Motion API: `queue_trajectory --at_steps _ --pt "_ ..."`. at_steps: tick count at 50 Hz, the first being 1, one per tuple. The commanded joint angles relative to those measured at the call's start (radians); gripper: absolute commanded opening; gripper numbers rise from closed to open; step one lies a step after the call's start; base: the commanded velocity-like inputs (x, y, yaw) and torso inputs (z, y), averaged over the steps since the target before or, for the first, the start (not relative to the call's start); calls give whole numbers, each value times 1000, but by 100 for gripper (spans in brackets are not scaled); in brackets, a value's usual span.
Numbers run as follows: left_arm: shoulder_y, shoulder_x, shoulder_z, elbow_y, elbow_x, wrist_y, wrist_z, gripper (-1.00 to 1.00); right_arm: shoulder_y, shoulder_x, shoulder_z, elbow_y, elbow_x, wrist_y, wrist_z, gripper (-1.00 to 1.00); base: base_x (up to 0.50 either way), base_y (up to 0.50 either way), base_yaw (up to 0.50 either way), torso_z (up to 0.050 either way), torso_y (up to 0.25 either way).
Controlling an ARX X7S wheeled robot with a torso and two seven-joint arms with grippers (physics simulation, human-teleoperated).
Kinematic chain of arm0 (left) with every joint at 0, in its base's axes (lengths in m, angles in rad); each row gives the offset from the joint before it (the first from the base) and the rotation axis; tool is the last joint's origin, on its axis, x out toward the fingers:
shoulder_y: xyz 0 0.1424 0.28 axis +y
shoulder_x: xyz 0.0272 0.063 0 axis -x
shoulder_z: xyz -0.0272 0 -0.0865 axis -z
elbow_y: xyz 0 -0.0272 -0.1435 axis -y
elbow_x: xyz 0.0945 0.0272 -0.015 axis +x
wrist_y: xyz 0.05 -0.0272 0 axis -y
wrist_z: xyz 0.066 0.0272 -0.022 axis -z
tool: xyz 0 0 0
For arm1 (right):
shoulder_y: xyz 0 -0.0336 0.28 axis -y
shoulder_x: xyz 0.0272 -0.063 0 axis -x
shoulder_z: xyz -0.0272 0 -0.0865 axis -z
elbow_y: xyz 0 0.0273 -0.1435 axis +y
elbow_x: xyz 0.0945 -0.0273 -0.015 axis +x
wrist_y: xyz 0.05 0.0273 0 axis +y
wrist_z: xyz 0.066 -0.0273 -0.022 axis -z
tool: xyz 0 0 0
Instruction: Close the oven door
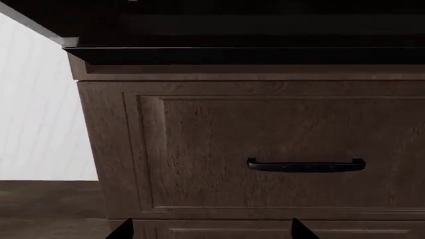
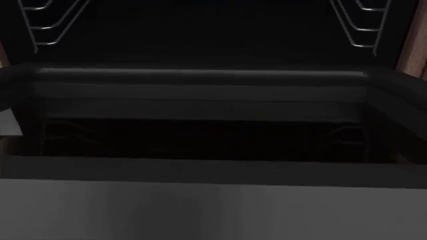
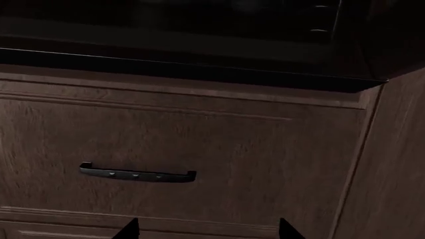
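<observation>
The oven door hangs open and lies flat, filling the lower head view with its grey inner face and dark glass window. Both arms are below it and neither shows in the head view. From the left wrist view the door's black underside spans overhead. My left gripper is open, with only its two fingertips showing and nothing between them. The right wrist view also looks up at the door's black underside. My right gripper is open and empty too.
A brown wood drawer with a black bar handle faces both grippers under the door. The drawer handle also appears from the right wrist. The dark oven cavity holds wire rack rails. A white wall stands beside the cabinet.
</observation>
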Motion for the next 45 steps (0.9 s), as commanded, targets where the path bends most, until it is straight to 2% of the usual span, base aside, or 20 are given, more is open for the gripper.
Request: queue_trajectory --at_steps 1,17,32,33,35,40,43,45 --pt "1 -3 4 3 -4 1 -4 100 -1 5 -5 -4 3 -2 4 100 219 0 0 0 0" --pt "2 -9 11 12 -7 -4 -12 100 2 10 -21 4 -2 -20 2 100 197 0 0 0 0" --pt "2 -15 11 19 -27 -6 -10 100 -4 12 7 -9 57 -15 8 100 1 0 0 0 0" --pt "5 -13 -3 43 -73 -18 2 100 -5 14 6 -25 71 -15 -2 100 0 0 0 0 0" --pt "10 -29 13 146 -42 -82 -39 100 -2 21 39 -82 155 27 -10 100 0 0 0 0 0" --pt "-10 -62 1 351 -82 -248 -90 100 48 71 16 -267 116 204 43 100 0 0 0 0 0" --pt "-35 -80 21 410 -47 -314 -117 100 60 81 34 -351 146 275 67 100 0 0 0 0 0" --pt "-62 -85 6 463 -96 -401 -125 100 71 97 45 -428 154 332 92 100 0 0 0 0 0"
